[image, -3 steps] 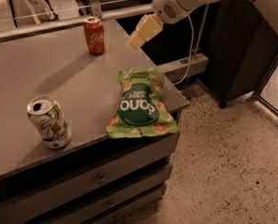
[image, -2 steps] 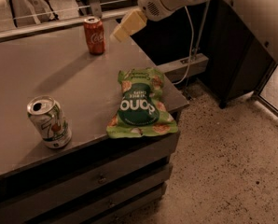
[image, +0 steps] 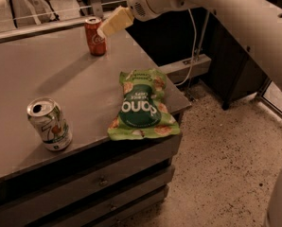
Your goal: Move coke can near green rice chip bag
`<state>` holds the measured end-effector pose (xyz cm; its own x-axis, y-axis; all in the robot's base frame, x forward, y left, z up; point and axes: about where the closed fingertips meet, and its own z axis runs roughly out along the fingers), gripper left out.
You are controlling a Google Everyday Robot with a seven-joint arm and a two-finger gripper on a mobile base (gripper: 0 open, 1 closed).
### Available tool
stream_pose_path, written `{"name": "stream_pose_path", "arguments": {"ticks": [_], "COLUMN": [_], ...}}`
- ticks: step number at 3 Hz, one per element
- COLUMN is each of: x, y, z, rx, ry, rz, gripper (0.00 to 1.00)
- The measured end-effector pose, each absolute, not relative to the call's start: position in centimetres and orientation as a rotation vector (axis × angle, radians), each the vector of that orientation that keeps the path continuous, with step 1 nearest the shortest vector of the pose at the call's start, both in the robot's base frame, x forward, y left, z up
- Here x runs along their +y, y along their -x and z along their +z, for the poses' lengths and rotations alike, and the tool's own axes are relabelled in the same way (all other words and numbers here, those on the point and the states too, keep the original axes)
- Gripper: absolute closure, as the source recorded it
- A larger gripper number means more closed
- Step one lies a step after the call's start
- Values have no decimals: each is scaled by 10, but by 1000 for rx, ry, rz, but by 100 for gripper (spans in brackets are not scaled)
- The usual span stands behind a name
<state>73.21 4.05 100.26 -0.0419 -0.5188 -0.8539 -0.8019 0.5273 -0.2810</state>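
Note:
The red coke can (image: 94, 36) stands upright at the far edge of the grey table (image: 46, 79). The green rice chip bag (image: 141, 106) lies flat at the table's near right corner, well apart from the can. My gripper (image: 104, 30) hangs from the white arm (image: 216, 8) that reaches in from the upper right. Its pale fingertips are just to the right of the can's upper part, close to it or touching it.
A white and green soda can (image: 50, 125) stands open-topped near the table's front left. Drawers (image: 103, 178) run under the table front. A dark cabinet (image: 235, 60) and cables stand to the right on a speckled floor (image: 226, 174).
The arm has swung left across the frames, carrying the gripper from right of the can to right beside it. The cans and the bag have not moved.

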Motion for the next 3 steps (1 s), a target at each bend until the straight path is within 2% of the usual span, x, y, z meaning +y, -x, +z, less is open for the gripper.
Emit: {"name": "stream_pose_path", "arguments": {"ticks": [1,3], "x": [48,76], "y": [-740,-805], "z": [996,961], "rx": [1702,1614], "ry": [1139,1026], "rz": [389,536], "gripper": [0,0]}}
